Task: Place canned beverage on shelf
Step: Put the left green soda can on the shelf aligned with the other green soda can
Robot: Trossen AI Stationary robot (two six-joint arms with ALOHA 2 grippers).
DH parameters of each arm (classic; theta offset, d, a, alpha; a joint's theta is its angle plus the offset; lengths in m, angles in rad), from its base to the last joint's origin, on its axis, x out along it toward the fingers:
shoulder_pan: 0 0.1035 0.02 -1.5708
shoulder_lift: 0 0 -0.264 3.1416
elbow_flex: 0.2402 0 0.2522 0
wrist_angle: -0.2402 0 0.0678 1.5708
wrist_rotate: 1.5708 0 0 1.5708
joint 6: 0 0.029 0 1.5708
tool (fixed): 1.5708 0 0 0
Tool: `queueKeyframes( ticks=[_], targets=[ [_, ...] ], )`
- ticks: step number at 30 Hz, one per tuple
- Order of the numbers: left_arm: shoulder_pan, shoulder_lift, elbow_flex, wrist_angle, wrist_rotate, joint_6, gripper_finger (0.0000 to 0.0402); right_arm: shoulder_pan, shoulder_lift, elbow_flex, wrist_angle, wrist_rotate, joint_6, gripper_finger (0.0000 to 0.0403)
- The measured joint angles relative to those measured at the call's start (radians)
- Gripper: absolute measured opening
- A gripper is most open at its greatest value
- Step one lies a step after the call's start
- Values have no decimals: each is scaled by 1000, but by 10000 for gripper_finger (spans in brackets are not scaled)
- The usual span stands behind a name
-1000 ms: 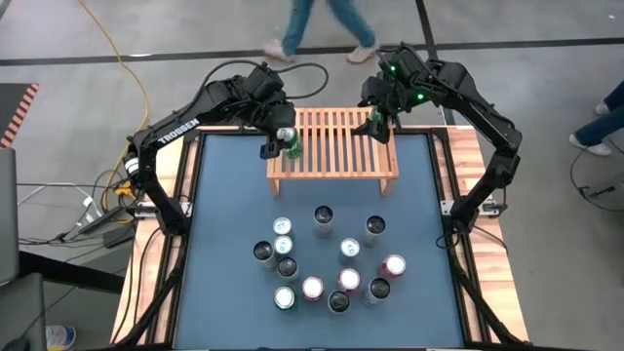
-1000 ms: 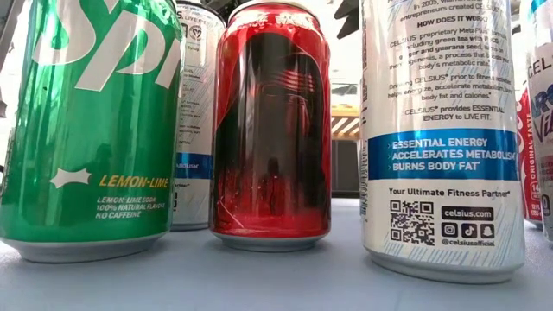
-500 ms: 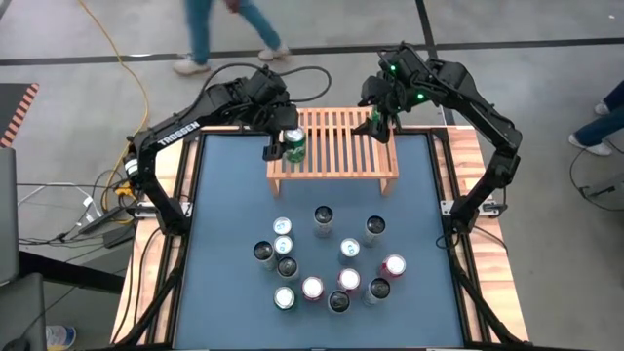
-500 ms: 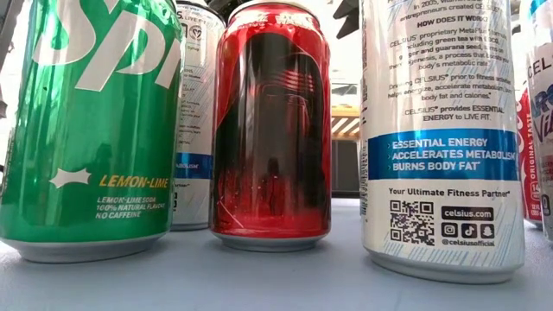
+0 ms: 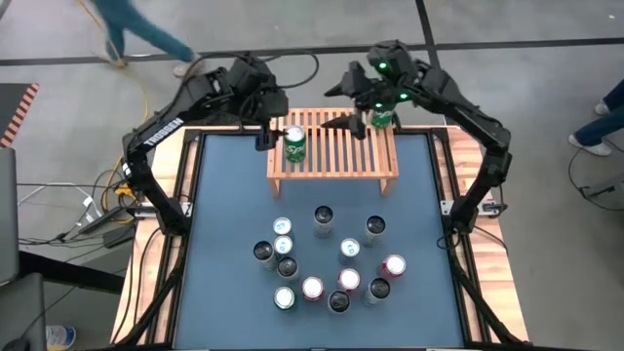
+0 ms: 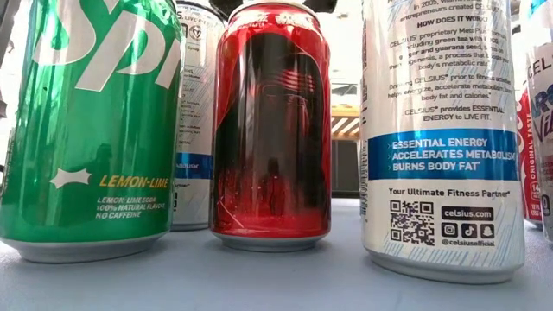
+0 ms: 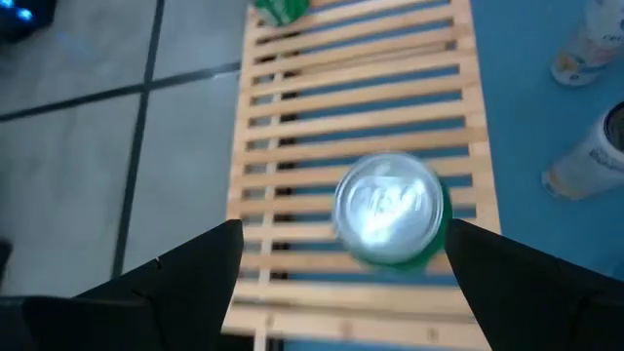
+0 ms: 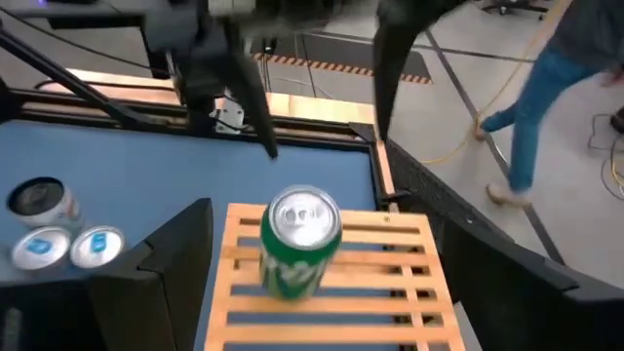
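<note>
L gripper (image 5: 261, 122) and R gripper (image 5: 343, 105) both released. Two green aluminium cans (image 5: 294, 144) (image 5: 381, 118) upright on light-wood slatted shelf (image 5: 331, 166). Risk: retracting finger clips can, toppling it.

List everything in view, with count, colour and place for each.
shelf: one, light wood, back middle of the table
green cans on the shelf: two; one at its left end, the other at its right back corner
loose cans: thirteen, white, red, green and dark, clustered upright on the table in front of the shelf
table: one, blue top
people: two, blue trousers, on the floor behind and at the right edge
left gripper: fingers open, by the left can
right gripper: fingers open, above the shelf's back right
</note>
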Motion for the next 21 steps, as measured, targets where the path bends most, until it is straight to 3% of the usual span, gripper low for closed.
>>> queueKeyframes(
  ticks=[7,12,21],
  targets=[
    [0,-1,169,-103,-26,-50,343,67,109,-1,157,-22,-12,345],
    [0,-1,242,-159,-26,-96,343,83,157,-1,170,-22,-24,345],
    [0,-9,240,-234,-29,-142,343,69,221,-3,160,-33,6,345]
  ],
)
